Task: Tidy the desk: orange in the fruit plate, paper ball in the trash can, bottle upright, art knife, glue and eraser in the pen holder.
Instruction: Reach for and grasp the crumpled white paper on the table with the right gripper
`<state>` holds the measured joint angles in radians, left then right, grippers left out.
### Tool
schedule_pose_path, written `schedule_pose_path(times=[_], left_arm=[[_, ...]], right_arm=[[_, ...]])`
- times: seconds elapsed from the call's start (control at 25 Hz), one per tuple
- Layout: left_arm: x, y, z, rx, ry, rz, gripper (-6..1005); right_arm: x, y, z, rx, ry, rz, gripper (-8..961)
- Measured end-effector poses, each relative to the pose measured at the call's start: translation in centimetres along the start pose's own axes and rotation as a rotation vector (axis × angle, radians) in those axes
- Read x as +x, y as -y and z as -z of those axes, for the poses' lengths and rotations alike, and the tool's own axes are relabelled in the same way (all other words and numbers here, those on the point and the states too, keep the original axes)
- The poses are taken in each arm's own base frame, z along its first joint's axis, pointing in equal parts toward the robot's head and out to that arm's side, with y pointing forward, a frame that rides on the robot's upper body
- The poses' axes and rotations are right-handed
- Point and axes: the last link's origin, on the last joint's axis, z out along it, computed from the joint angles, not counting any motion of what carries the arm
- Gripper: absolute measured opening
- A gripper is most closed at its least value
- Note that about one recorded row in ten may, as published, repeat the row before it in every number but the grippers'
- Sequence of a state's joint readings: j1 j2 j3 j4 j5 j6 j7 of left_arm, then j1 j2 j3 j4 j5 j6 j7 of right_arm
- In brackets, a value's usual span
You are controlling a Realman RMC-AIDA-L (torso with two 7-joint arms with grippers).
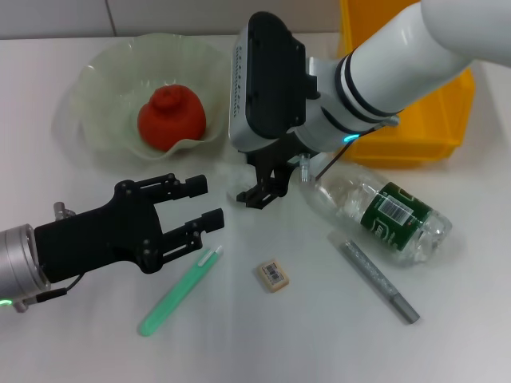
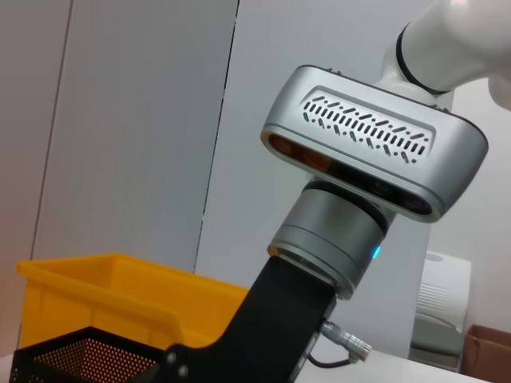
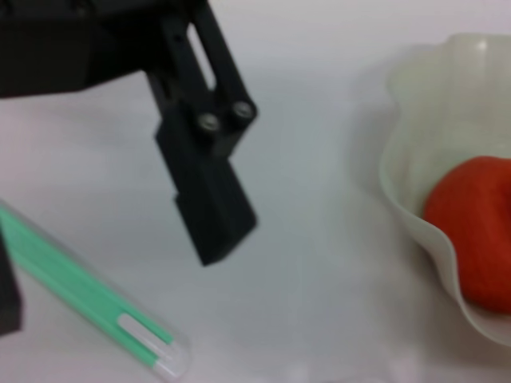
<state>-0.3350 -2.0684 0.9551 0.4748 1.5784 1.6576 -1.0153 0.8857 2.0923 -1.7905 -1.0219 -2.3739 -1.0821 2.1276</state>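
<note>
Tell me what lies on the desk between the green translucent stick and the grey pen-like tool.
In the head view, only the small beige eraser with a barcode label lies between the green stick and the grey tool, touching neither.

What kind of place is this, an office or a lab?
Probably a lab desk set up for tidying practice: a white table with an eraser, a lying bottle and a yellow trash can, worked by two robot arms.

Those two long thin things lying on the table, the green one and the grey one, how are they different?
The green stick is pale green with a clear white-tipped end; the grey stick is dull speckled grey. The green stick lies just below the left gripper, while the grey stick lies beside the bottle. Both lie flat on the table, slanted opposite ways.
</note>
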Motion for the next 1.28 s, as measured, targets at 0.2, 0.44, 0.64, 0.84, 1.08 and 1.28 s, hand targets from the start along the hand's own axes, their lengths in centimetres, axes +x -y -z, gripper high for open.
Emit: schedule_pose_path(times=[0.2,0.44,0.64,0.84,1.08,1.28], left_arm=[[0.1,0.1,-0.1,0.001,0.000,-0.009,518],[0.0,0.4,-0.1,0.012,0.011,-0.011,518],[0.0,0.4,-0.1,0.011,0.011,-0.012,518],[0.1,0.4,-0.3,0.009,0.008,-0.013,517],[0.2,0.4,-0.4,0.007,0.006,-0.014,517],[0.2,0.5,-0.5,0.006,0.004,-0.013,517]], right_arm=[[0.0,-0.5,-0.5,-0.002,-0.006,0.015,702],[0.2,-0.8,-1.3,0.011,-0.009,0.007,687],[0.2,-0.7,-1.3,0.016,-0.008,0.006,674],[0.2,-0.7,-1.4,0.019,-0.008,0.008,661],[0.5,-0.8,-1.8,0.024,-0.016,0.010,646],[0.6,-0.7,-1.9,0.033,-0.015,0.010,633]])
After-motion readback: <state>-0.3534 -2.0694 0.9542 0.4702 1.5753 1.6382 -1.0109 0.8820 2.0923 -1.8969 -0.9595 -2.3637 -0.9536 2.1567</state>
